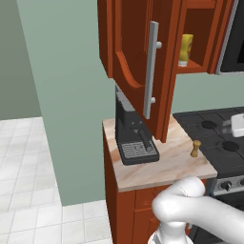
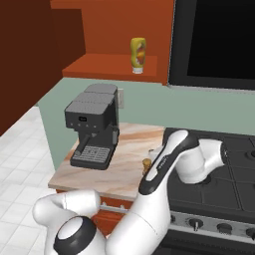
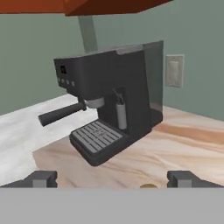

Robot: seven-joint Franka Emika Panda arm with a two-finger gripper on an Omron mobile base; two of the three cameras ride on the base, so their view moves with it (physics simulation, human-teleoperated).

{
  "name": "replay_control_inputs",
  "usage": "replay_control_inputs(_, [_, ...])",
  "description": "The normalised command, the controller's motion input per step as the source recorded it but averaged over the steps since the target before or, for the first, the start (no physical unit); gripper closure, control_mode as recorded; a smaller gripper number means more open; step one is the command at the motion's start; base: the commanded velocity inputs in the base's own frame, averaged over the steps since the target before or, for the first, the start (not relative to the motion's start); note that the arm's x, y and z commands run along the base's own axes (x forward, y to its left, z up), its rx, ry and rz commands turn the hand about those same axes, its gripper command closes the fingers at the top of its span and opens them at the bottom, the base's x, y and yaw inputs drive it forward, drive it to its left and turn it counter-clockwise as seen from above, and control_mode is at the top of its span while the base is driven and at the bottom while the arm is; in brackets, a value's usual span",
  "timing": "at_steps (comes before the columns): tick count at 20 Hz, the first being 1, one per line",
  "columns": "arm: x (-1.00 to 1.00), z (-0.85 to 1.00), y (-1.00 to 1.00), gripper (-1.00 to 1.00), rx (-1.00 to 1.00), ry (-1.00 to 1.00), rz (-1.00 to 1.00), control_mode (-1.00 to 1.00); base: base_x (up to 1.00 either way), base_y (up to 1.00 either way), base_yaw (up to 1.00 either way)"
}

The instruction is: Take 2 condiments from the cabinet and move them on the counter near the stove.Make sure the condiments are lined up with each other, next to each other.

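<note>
Yellow bottle (image 1: 186, 49) – pale end, tan-brown shaker (image 1: 195, 148), beige veined counter (image 1: 162, 169), black coffee machine (image 1: 132, 131)

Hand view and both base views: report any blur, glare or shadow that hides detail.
Hand view: the black coffee machine is sharp and evenly lit, without glare. Left base view: the white gripper over the black stove is smeared and its shape unclear; the small tan-brown wooden shaker stays crisp. Right base view: the yellow bottle in the reddish-brown cabinet reads clearly, with little shadow.

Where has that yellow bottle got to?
The yellow bottle stands on the open cabinet's shelf, high above the coffee machine, left of the stove.
</note>
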Motion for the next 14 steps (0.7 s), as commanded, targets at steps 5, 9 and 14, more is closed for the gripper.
replay_control_inputs(5, [-0.12, 0.38, 0.23, -1.00, 0.00, 0.00, -0.17, -1.00, 0.00, 0.00, 0.00])
replay_control_inputs(9, [0.00, 0.31, 0.21, -1.00, -0.04, 0.06, -0.15, -1.00, 0.00, 0.00, 0.00])
replay_control_inputs(14, [0.00, 0.26, 0.21, -1.00, -0.04, 0.07, -0.15, -1.00, 0.00, 0.00, 0.00])
